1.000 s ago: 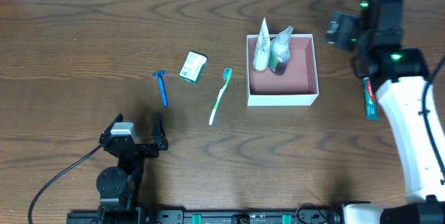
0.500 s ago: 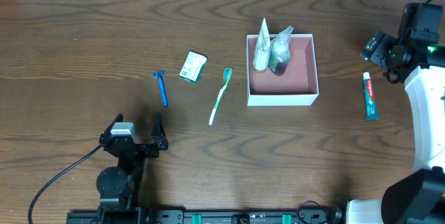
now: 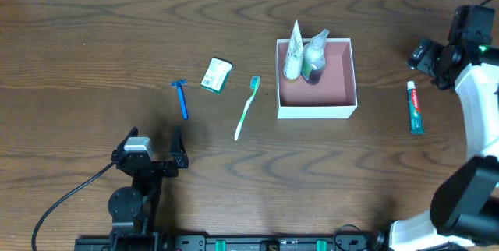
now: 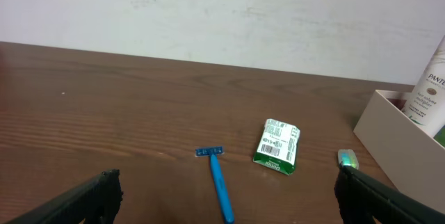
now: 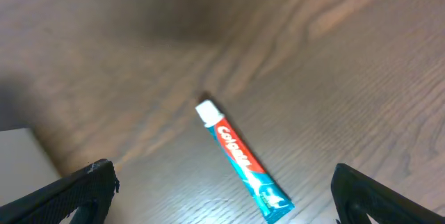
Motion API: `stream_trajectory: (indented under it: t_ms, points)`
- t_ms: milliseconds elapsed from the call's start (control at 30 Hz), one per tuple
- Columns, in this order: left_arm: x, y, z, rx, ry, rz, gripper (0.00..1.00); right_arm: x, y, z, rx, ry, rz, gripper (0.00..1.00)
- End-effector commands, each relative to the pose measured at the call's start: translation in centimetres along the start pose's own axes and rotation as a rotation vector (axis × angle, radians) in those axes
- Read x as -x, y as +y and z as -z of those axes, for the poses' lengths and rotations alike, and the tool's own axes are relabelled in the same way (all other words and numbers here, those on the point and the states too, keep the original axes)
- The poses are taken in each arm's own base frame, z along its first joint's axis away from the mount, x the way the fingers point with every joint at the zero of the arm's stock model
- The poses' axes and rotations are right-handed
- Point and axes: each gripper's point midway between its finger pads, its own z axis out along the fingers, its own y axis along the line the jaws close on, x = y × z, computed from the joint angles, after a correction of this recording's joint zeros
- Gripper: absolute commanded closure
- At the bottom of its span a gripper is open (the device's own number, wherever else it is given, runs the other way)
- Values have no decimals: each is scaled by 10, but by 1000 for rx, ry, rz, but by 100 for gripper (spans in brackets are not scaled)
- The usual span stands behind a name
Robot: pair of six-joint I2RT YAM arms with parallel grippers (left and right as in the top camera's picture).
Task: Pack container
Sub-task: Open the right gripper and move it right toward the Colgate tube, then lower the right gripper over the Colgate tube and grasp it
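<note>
One container, two toiletries inside

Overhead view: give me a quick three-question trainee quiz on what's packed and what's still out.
1. True or false: the toothpaste lies inside the container.
2. How many items lie loose on the table left of the container?
3. The right claw is: A open and empty; B shut on the toothpaste; C inside the container.
Key: 1 false; 2 three (razor, green packet, toothbrush); 3 A.
</note>
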Motion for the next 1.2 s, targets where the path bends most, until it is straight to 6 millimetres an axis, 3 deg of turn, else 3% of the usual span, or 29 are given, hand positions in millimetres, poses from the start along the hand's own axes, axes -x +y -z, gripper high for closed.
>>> stream_trajectory:
  t_ms: [0,167,633,933,1167]
  points:
    - [-15,2,-1,5,45,-2,2,-6,-6,-15,-7,50,-2,1]
    - [-15,3,-1,5,45,-2,2,-11,-7,-23,-17,76,1,1]
    - [-15,3,-1,5,46,-2,2,-11,-5,-23,-3,80,2,1]
    - [-15,2,-1,5,45,-2,2,-21,-8,-24,-1,117,244,1]
    - [-15,3,-1,5,45,-2,2,-21,-7,-24,6,115,300,1]
